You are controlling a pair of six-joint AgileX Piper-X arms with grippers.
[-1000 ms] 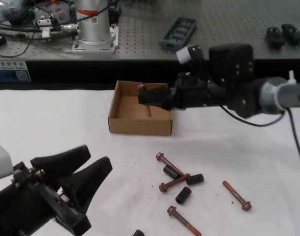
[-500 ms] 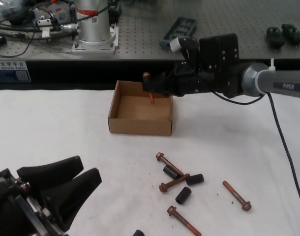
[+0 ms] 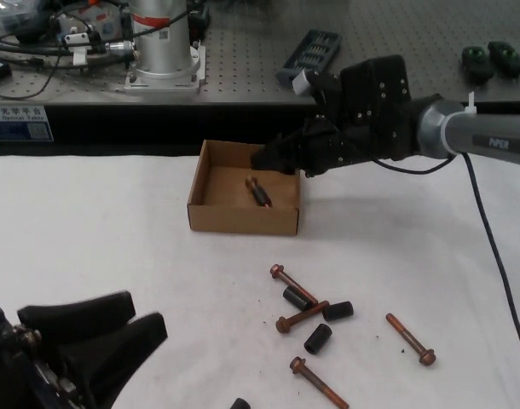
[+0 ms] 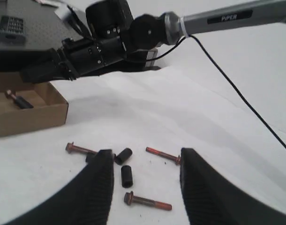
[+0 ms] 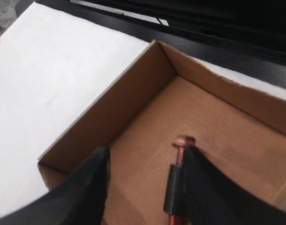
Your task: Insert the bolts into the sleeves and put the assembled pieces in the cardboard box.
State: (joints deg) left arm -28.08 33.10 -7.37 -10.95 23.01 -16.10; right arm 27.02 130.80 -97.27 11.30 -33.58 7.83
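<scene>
An assembled bolt in its black sleeve (image 3: 259, 191) lies on the floor of the cardboard box (image 3: 241, 220). My right gripper (image 3: 265, 158) hovers open just above the box's far right part. In the right wrist view its fingers (image 5: 85, 187) straddle the assembled piece (image 5: 173, 192) without touching it, inside the box (image 5: 117, 105). My left gripper (image 3: 147, 312) stands open and empty at the near left. Ahead of it on the white cloth lie loose bolts (image 4: 79, 149) (image 4: 162, 155) (image 4: 147, 202) and black sleeves (image 4: 124, 155) (image 4: 127, 176).
Several rusty bolts (image 3: 291, 285) (image 3: 410, 338) and sleeves (image 3: 338, 310) (image 3: 318, 338) are scattered near centre right of the cloth. Behind the box runs a dark perforated bench with a metal post (image 3: 161, 38), cables and a blue-grey rack (image 3: 309, 54).
The right gripper opened and let go of the assembled bolt, which dropped from above the box onto its floor. The left gripper shifted toward the near edge.
</scene>
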